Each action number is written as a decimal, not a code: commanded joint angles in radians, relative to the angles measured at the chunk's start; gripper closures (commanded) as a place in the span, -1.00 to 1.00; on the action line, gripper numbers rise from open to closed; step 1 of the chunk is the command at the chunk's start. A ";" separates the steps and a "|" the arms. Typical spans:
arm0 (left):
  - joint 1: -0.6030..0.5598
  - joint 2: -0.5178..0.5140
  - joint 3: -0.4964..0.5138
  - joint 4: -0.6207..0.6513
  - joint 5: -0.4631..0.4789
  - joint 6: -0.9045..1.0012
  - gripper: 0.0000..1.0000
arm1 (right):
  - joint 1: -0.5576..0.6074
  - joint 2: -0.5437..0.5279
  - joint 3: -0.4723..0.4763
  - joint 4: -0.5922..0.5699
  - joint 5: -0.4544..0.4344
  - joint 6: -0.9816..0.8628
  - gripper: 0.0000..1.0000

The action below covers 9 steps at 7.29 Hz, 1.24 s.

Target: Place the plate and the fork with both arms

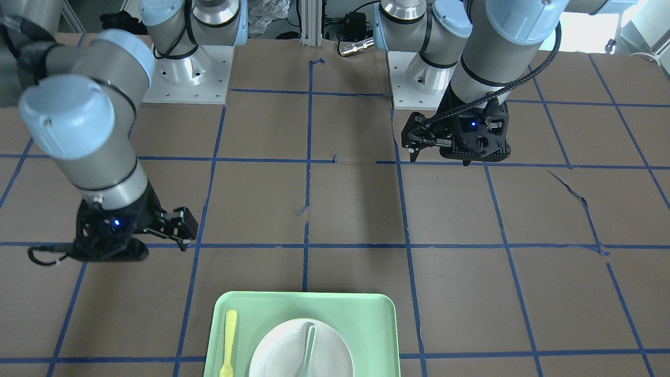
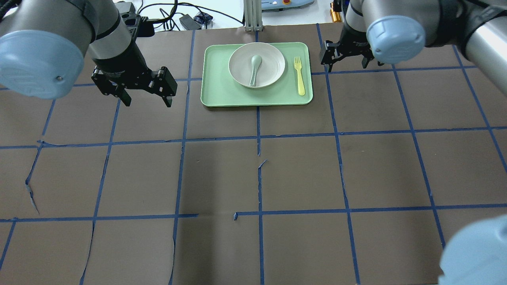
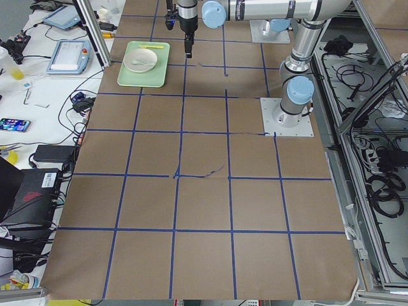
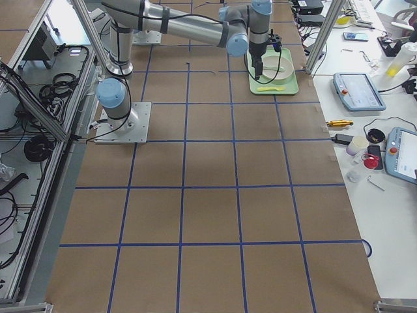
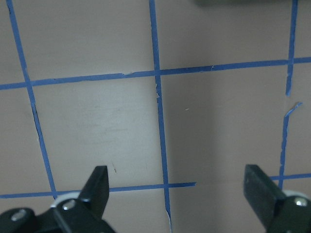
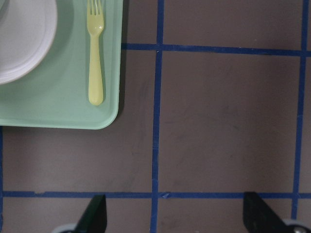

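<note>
The off-white plate (image 2: 273, 69) sits on a mint-green tray (image 2: 222, 89) at the far middle of the table, with a pale grey-green spoon (image 2: 254, 69) lying in it. The yellow fork (image 2: 299, 75) lies on the tray to the right of the plate. The fork (image 6: 95, 58) and the plate's edge (image 6: 19, 39) also show in the right wrist view. My left gripper (image 2: 148, 103) hovers open and empty left of the tray. My right gripper (image 2: 344, 65) hovers open and empty just right of the tray, near the fork. Both show open over bare table in their wrist views, the left gripper (image 5: 176, 184) and the right gripper (image 6: 174, 208).
The table is brown paper with a blue tape grid. The arm bases (image 1: 188, 78) stand at the robot's side. Cables and a metal post (image 2: 253, 16) lie beyond the table's far edge behind the tray. In the front-facing view the tray (image 1: 366, 324) is at the bottom edge.
</note>
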 commanded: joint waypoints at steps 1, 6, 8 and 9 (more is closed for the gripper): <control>-0.003 0.004 -0.001 -0.001 0.000 -0.006 -1.00 | -0.014 -0.212 0.104 0.068 0.003 -0.002 -1.00; -0.004 0.019 -0.011 -0.003 -0.002 -0.006 -1.00 | -0.001 -0.285 0.049 0.342 0.023 0.010 -1.00; -0.004 0.033 0.003 0.000 -0.003 -0.006 -1.00 | 0.000 -0.266 0.039 0.342 0.011 0.013 -1.00; -0.006 0.048 0.003 -0.001 -0.006 -0.006 -1.00 | 0.003 -0.265 0.041 0.343 0.009 0.012 -1.00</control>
